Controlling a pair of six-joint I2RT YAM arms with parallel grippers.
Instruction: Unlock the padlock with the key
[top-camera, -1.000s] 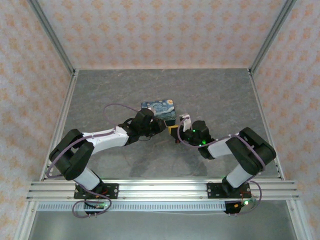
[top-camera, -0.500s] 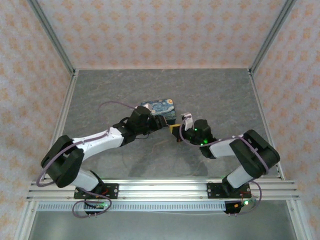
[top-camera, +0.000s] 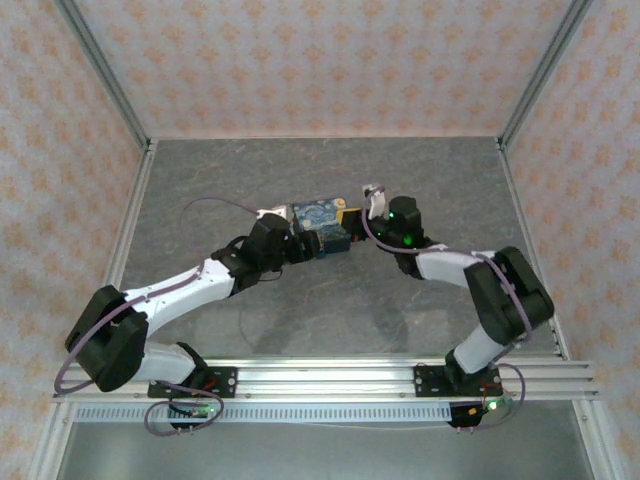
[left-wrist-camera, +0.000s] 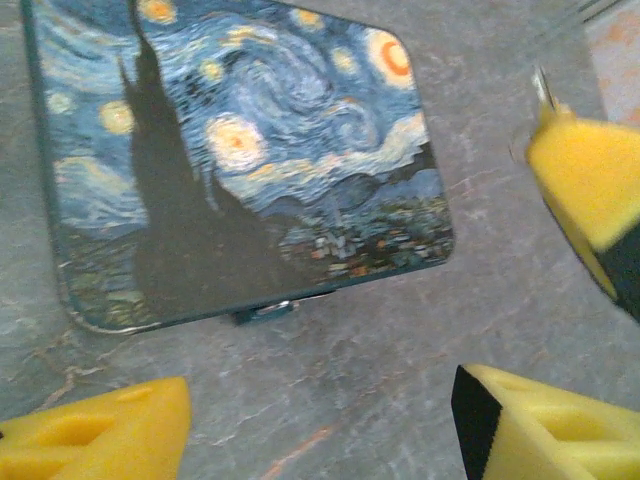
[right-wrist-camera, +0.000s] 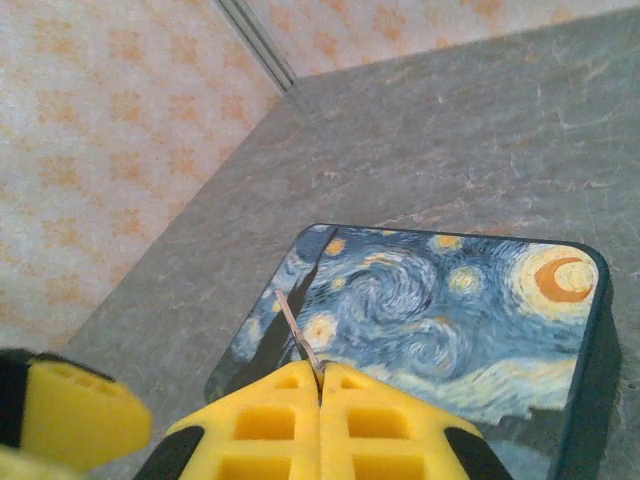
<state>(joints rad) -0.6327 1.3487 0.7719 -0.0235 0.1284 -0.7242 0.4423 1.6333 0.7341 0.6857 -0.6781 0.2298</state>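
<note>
Left arm reaches low and forward. My left gripper (left-wrist-camera: 322, 412) is spread wide and holds nothing, just short of the box (left-wrist-camera: 230, 160) printed with a swirling night sky. The padlock (left-wrist-camera: 262, 312) shows as a teal sliver at the box edge facing it. My right gripper (right-wrist-camera: 320, 388) is clamped on the key (right-wrist-camera: 294, 328), above the box.

The box (left-wrist-camera: 240, 170) and the right hand (right-wrist-camera: 322, 385) crowd mid-table; the table (top-camera: 300, 165) beyond lies open.

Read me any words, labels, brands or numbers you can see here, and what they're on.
None readable.
The box shows only a swirling night-sky picture, no words.
The key pinched in the right gripper: too thin to read any stamp.
</note>
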